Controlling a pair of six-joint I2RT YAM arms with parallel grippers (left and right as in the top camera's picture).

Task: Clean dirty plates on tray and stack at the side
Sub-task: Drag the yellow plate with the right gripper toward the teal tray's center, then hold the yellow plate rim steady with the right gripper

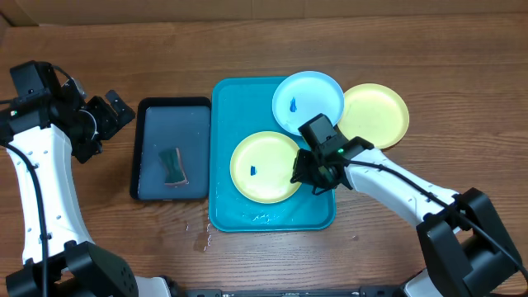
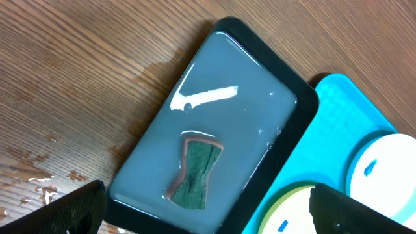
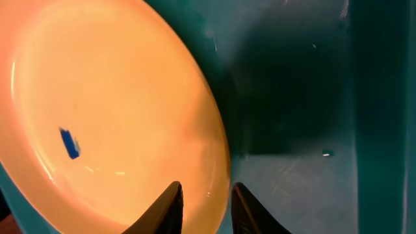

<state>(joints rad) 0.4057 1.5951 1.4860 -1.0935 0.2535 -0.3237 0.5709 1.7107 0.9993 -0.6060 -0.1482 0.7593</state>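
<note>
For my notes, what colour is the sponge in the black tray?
The sponge is dark green with a brownish edge; clearest in the left wrist view.

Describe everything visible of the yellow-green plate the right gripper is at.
The yellow-green plate is round, glossy plastic by the look, with a paler centre and a small blue smudge left of middle. It lies in the turquoise tray, lower middle. The right gripper straddles its right rim, one jaw over the plate, one outside; whether the jaws pinch it is unclear. Its upper edge comes close to the light blue plate; contact cannot be judged.
</note>
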